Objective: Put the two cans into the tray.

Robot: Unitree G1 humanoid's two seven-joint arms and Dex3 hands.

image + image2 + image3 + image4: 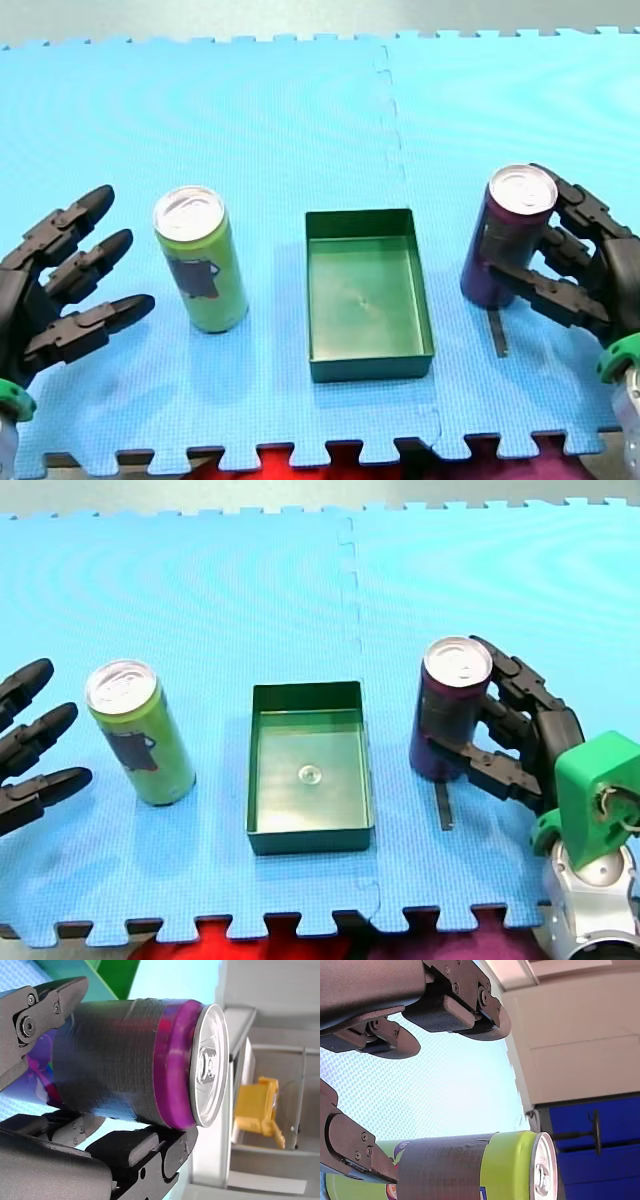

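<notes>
Right hand [575, 265] grasping purple can [505, 250], left hand [60, 290] released beside green can [200, 265], dark tape [100, 1055] across both

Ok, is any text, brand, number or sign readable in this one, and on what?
None can be read.
On the purple can, gripped by the right hand: dark tape covers the label, no text.
On the green can, right of the open left hand: tape too; scraps of print beside it, too small to read.
On the green tray: no markings.
</notes>
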